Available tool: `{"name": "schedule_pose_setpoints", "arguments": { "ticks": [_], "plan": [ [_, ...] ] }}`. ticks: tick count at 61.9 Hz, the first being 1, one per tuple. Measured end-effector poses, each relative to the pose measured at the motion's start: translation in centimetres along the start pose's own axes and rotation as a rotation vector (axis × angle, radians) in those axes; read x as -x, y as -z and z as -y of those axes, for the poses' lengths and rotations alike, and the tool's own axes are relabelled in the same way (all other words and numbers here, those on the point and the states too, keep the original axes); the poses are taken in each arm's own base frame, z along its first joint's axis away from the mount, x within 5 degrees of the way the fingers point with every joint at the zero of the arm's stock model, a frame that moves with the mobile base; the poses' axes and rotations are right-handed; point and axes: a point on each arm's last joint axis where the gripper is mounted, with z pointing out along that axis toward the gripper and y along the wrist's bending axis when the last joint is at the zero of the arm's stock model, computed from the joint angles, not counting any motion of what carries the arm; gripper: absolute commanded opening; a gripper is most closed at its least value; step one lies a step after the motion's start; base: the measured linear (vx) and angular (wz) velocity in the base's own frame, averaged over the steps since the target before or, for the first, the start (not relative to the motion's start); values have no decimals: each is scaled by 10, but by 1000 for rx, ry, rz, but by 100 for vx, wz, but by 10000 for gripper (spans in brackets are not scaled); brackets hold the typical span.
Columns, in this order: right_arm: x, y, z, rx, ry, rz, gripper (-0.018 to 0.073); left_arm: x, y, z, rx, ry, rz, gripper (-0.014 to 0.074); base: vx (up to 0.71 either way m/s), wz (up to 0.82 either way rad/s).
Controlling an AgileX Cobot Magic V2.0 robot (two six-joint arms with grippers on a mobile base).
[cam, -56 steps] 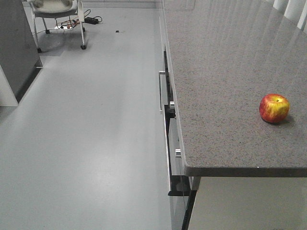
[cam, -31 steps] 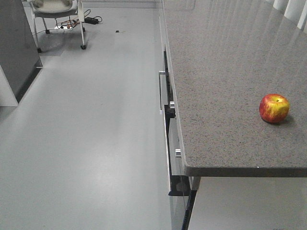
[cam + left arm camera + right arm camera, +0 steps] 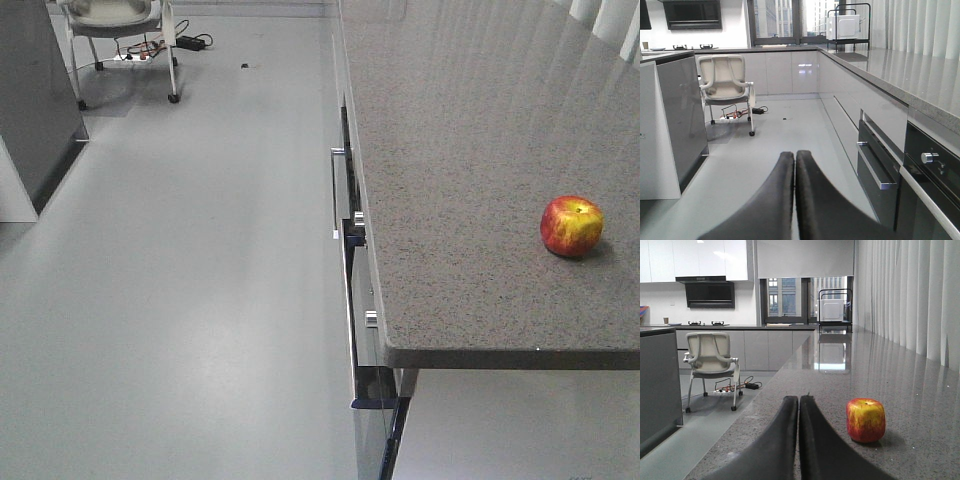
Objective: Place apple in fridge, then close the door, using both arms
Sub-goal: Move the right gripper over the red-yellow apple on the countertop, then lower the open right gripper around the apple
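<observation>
Our left jaws are pressed together on nothing, over open floor (image 3: 770, 130) that runs ahead to a chair (image 3: 726, 85), with the oven front (image 3: 930, 185) to their right. Our right jaws are likewise pressed together and empty above the tabletop (image 3: 920, 380). The apple (image 3: 866, 420) sits just right of their tips, apart from them, and the tabletop's edge drops off to their left.

The apple (image 3: 572, 227) (red, streaked yellow) sits upright, stem end up, on the speckled grey countertop (image 3: 470, 150).
</observation>
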Motion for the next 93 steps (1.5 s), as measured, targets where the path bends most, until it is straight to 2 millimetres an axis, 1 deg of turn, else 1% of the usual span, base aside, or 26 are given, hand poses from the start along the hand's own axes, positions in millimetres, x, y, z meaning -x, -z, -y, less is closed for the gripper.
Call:
{"name": "schedule_pose_setpoints", "arguments": {
  "ticks": [10,14,23,29,32,35,38,41,43,45,46,48,52,54,57,61,66,71,76,81,86,89,92,93],
  "plan": [
    [0,0,0,0,0,2,-4,0,0,0,0,0,0,-6,0,0],
    [1,0,0,-1,-28,12,-4,0,0,0,0,0,0,-6,0,0],
    [5,0,2,-13,-256,62,-4,0,0,0,0,0,0,-6,0,0],
    [7,0,2,-18,-378,34,-4,0,0,0,0,0,0,-6,0,0],
    [17,0,1,-11,-394,26,-4,0,0,0,0,0,0,-6,0,0],
    [34,1,0,2,-391,42,-4,0,0,0,0,0,0,-6,0,0],
    [55,2,-1,15,-375,67,-4,0,0,0,0,0,0,-6,0,0],
    [82,3,-3,27,-353,93,-4,0,0,0,0,0,0,-6,0,0],
    [98,2,-3,29,-334,88,-4,0,0,0,0,0,0,-6,0,0],
    [109,0,-4,28,-313,66,-4,0,0,0,0,0,0,-6,0,0],
    [118,-2,-4,28,-303,62,-4,0,0,0,0,0,0,-6,0,0],
    [127,-6,-5,21,-275,27,-4,0,0,0,0,0,0,-6,0,0],
    [150,-19,-4,-1,-205,-51,-1,0,0,0,0,0,0,-6,0,0],
    [157,-28,-3,-15,-173,-96,1,0,0,0,0,0,0,-6,0,0],
    [172,-39,-2,-40,-115,-142,9,0,0,0,0,0,0,-6,0,0],
    [185,-56,1,-75,-50,-211,21,0,0,0,0,0,0,-6,0,0],
    [193,-75,4,-105,5,-264,52,0,0,0,0,0,0,-6,0,0],
    [196,-91,6,-124,58,-291,116,0,0,0,0,0,0,-6,0,0],
    [193,-106,7,-132,86,-326,227,0,0,0,0,0,0,-6,0,0],
    [189,-120,8,-135,94,-368,394,0,0,0,0,0,0,-6,0,0],
    [184,-133,9,-139,99,-414,585,0,0,0,0,0,0,-6,0,0],
    [179,-142,9,-141,104,-442,667,0,0,0,0,0,0,-6,0,0],
    [176,-149,9,-143,115,-462,727,0,0,0,0,0,0,-6,0,0],
    [175,-151,10,-143,120,-467,728,0,0,0,0,0,0,-6,0,0]
  ]
}}
